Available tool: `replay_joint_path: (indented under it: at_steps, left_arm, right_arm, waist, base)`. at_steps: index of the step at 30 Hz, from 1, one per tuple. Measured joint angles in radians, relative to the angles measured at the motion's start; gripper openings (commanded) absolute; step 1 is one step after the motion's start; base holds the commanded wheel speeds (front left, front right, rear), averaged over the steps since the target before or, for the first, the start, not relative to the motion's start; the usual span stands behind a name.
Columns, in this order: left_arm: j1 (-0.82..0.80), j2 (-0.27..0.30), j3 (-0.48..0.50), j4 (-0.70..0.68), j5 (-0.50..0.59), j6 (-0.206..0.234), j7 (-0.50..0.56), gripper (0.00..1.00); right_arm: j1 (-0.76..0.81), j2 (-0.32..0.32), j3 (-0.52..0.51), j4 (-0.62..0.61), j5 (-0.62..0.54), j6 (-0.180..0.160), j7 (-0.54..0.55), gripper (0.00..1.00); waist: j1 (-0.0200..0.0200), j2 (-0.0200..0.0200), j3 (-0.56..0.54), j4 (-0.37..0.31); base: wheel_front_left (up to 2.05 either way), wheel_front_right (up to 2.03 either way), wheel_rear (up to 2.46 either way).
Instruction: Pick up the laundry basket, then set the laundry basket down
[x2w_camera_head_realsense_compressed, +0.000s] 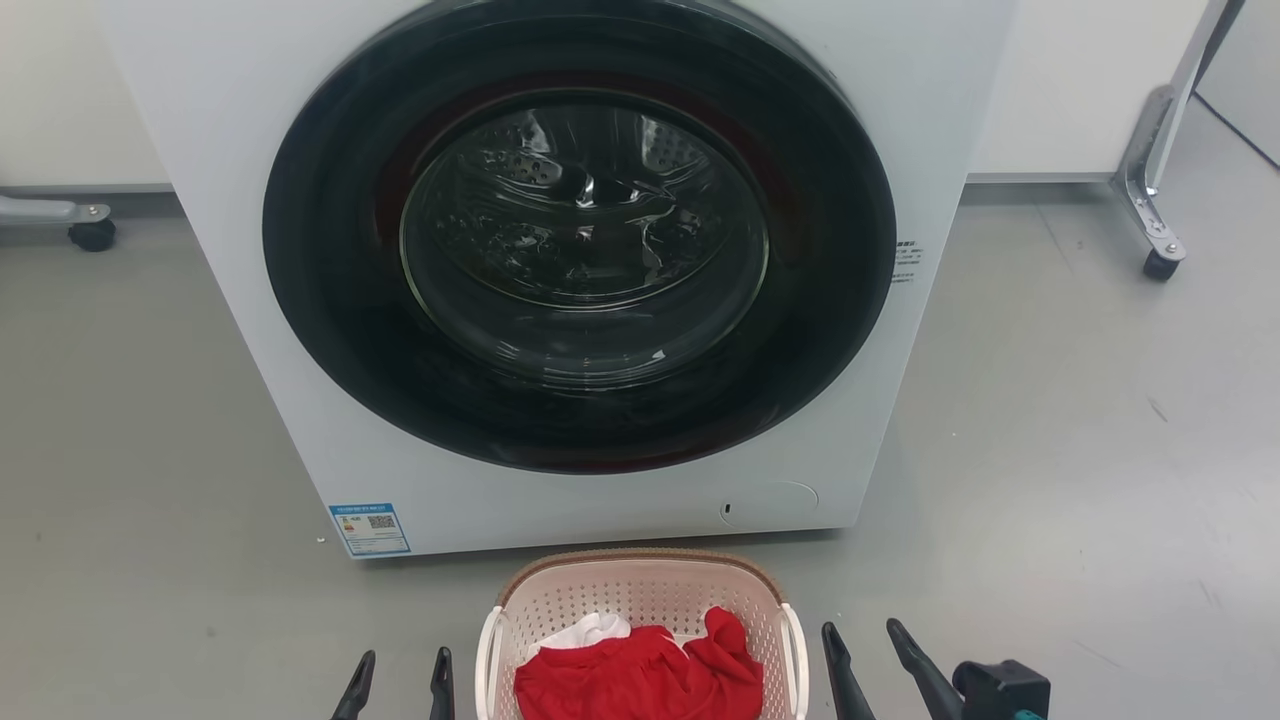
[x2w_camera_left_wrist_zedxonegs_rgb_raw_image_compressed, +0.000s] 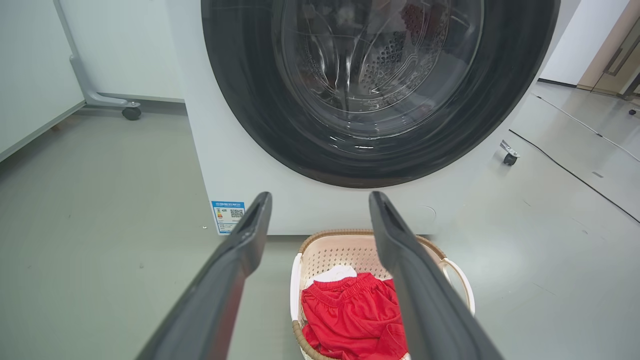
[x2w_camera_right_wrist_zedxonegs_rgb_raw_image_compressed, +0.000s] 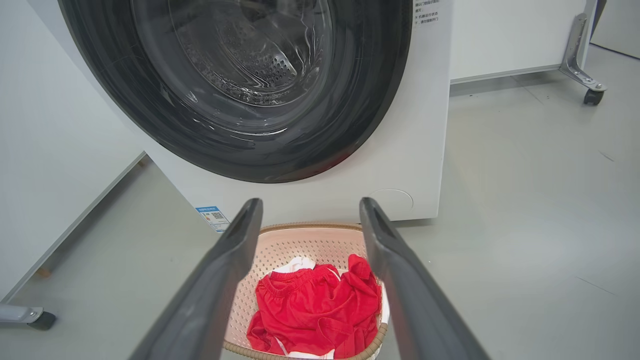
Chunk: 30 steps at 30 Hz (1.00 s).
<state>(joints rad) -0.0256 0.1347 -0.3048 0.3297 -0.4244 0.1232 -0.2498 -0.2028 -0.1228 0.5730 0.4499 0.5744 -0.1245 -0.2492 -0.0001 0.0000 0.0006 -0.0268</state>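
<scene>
Laundry basket (x2w_camera_head_realsense_compressed: 640, 590) is seen in the head view on the floor (x2w_camera_head_realsense_compressed: 1050, 450), between the left tool (x2w_camera_head_realsense_compressed: 403, 660) and the right tool (x2w_camera_head_realsense_compressed: 860, 630). Both tools have the fingers spread and nothing is held. One of its white side handles (x2w_camera_head_realsense_compressed: 486, 655) faces each tool, just beside it.

In the left wrist view the basket (x2w_camera_left_wrist_zedxonegs_rgb_raw_image_compressed: 345, 250) lies ahead of and below the open left tool (x2w_camera_left_wrist_zedxonegs_rgb_raw_image_compressed: 321, 197), toward its right finger.

In the right wrist view the basket (x2w_camera_right_wrist_zedxonegs_rgb_raw_image_compressed: 310, 245) is framed between the fingers of the open right tool (x2w_camera_right_wrist_zedxonegs_rgb_raw_image_compressed: 310, 202).

The plastic is judged light and rather stiff, and little weight is added by the red garment (x2w_camera_right_wrist_zedxonegs_rgb_raw_image_compressed: 315, 310). A hold at both handles is advised, as the perforated walls may bend.
</scene>
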Motion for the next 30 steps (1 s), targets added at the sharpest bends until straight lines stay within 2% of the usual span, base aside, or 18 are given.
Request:
replay_joint_path:
  at_steps: [13, 30]
  left_arm:
    - [0.057, -0.007, 0.033, -0.057, 0.053, 0.0, 0.0, 1.0]
    - [0.07, -0.029, 0.068, -0.083, 0.088, 0.001, 0.0, 1.0]
  right_arm:
    - [0.124, 0.027, -0.091, -0.117, -0.129, 0.0, 0.0, 1.0]
    - [0.174, 0.051, -0.156, -0.2, -0.225, 0.0, 0.0, 1.0]
  waist:
    - [0.0001, 0.0, -0.006, -0.006]
    - [0.0001, 0.0, -0.001, -0.011]
  base:
    - [0.0, 0.0, 0.0]
    - [0.0, 0.0, 0.0]
